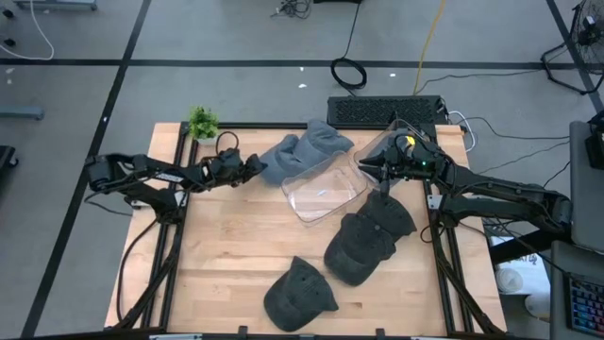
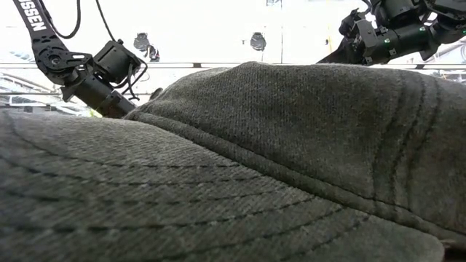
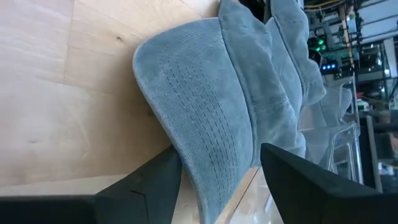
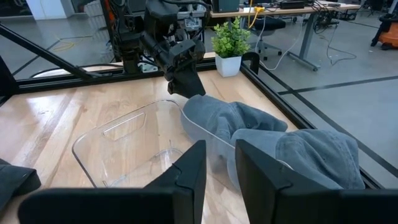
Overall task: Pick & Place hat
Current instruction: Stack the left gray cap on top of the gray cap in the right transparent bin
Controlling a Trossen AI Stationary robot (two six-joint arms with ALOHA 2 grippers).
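Five hats are showing: three dark ones (image 1: 363, 247) lying on the table (image 1: 226, 255), and two blue-grey hats (image 1: 304, 151) draped at the far rim of the clear bin (image 1: 326, 184). I am keeping the left gripper (image 3: 214, 180) spread, one finger on each side of one blue-grey hat's brim, presumably lining up a grab. The bin itself is looking empty inside. My right gripper (image 4: 217, 168) is hovering over the bin's near edge, fingers nearly together, holding nothing.

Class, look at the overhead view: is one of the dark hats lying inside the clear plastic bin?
No: all three dark hats lie on the wood beside the clear bin, which holds none.
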